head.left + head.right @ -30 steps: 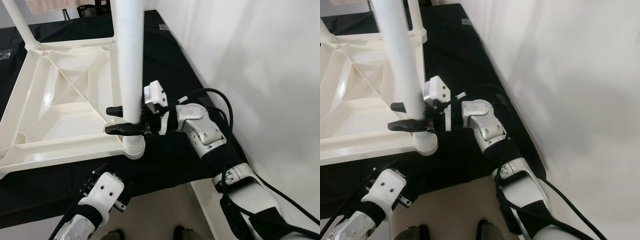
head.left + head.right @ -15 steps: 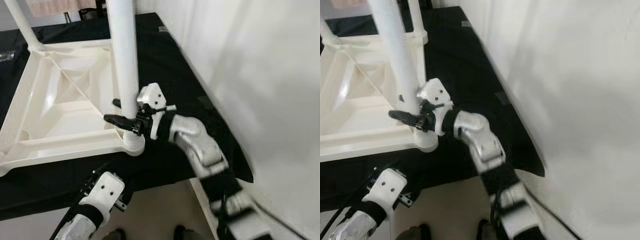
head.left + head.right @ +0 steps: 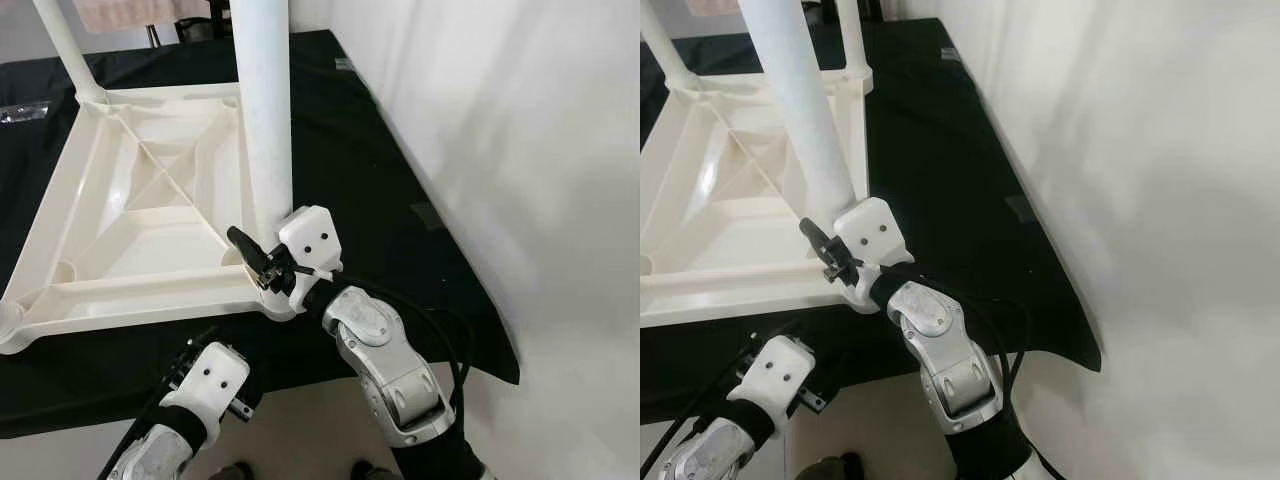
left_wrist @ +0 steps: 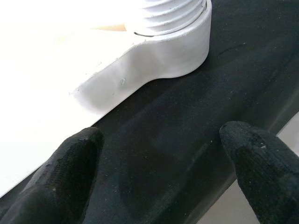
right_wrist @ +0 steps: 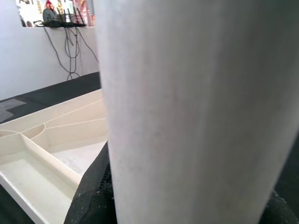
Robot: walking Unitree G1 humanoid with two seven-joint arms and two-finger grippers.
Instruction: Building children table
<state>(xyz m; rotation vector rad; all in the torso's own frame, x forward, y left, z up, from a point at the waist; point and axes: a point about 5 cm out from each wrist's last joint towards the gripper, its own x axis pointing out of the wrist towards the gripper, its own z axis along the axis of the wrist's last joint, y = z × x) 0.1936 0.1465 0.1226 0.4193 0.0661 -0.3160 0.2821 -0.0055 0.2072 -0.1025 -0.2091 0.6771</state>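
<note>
An upturned white plastic tabletop (image 3: 130, 215) is seen lying ribbed side up on the black-covered desk (image 3: 360, 180), occupying its left and middle part. At its far left corner a thin white leg (image 3: 62, 50) is seen standing upright in its socket, and another leg (image 3: 852, 40) is seen at the far right corner.

Over the near edge of the desk, on the left, the left hand (image 4: 159, 172) is held low, just off the near right corner of the tabletop. In the left wrist view its two black fingers (image 4: 65, 172) are seen spread wide apart, with nothing between them but the black cloth; the threaded corner socket (image 4: 175, 35) lies beyond the fingertips and is not touched.

At the near right corner of the tabletop a thick white leg (image 3: 262, 110) is seen standing upright in that socket. The right hand (image 3: 262, 268) is placed at the base of this leg, just above the socket, reached in from the near right by the silver arm (image 3: 385, 370). Its black fingers (image 3: 245, 250) are closed around the leg, one on either side, as shown in the right wrist view, where the leg rises close before the camera and the fingers are pressed to its foot.

To the right, the desk is bordered by a white wall (image 3: 520, 150).
</note>
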